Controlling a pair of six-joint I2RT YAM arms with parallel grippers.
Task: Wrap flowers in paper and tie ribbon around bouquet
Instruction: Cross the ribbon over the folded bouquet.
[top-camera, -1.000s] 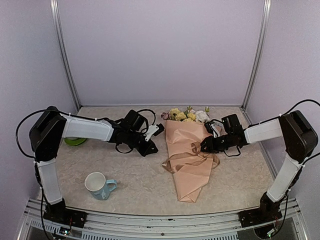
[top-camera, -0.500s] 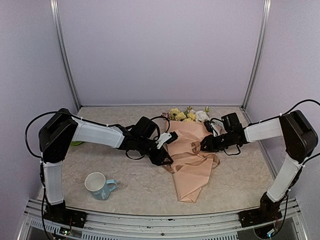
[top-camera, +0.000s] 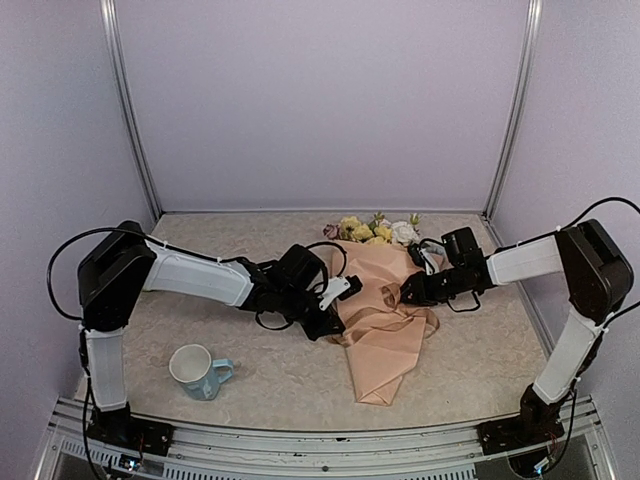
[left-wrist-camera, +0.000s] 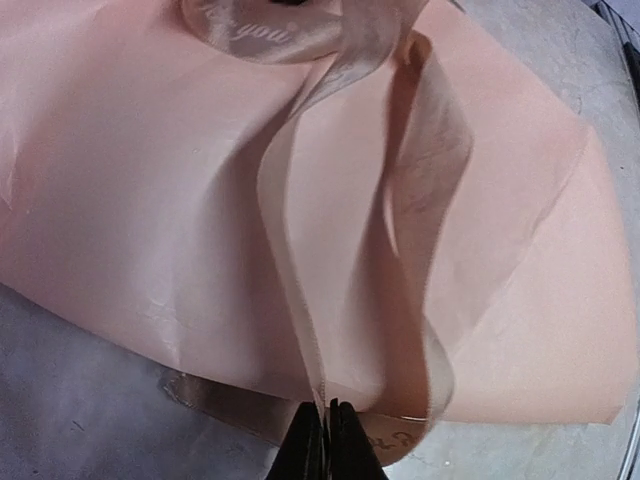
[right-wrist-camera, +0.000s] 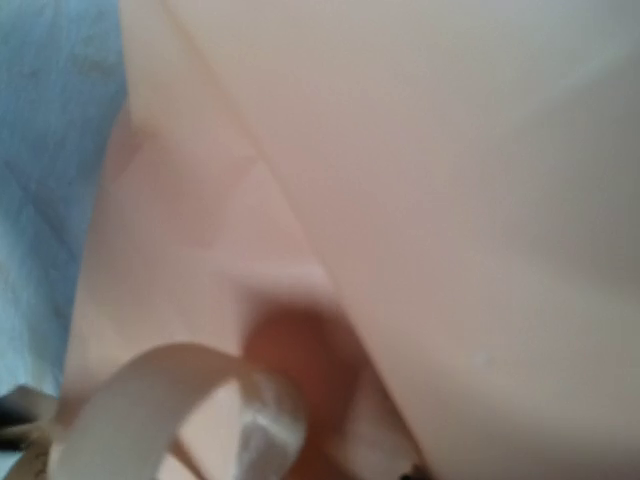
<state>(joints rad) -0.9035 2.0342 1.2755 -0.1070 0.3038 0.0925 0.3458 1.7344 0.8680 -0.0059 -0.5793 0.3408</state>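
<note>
Pinching a thin strand of the ribbon (left-wrist-camera: 250, 38) between fingertips pressed tight together, the left gripper (left-wrist-camera: 328, 440) sits low at the edge of the paper (left-wrist-camera: 130, 200). It is just above the grey marbled table (left-wrist-camera: 90, 410). From the tips the strand climbs across the peach sheet to a wider band printed with lettering, and a second, half-transparent loop stands up just to its right. From above, this gripper is at the left flank of the bouquet (top-camera: 380, 350), about halfway along it. The right gripper (top-camera: 408, 290) faces it from the other flank, its tip against the paper where the ribbon loops gather. Its jaws are partly open; whether they hold anything I cannot tell (its own camera gives only a blur of peach paper and one pale curl of ribbon). The paper forms a cone lying flat, with its point towards the arms' bases. The flowers (top-camera: 365, 231) show yellow and white at its far, open end. A white and blue mug (top-camera: 195, 370) stands well apart, near the front left.
</note>
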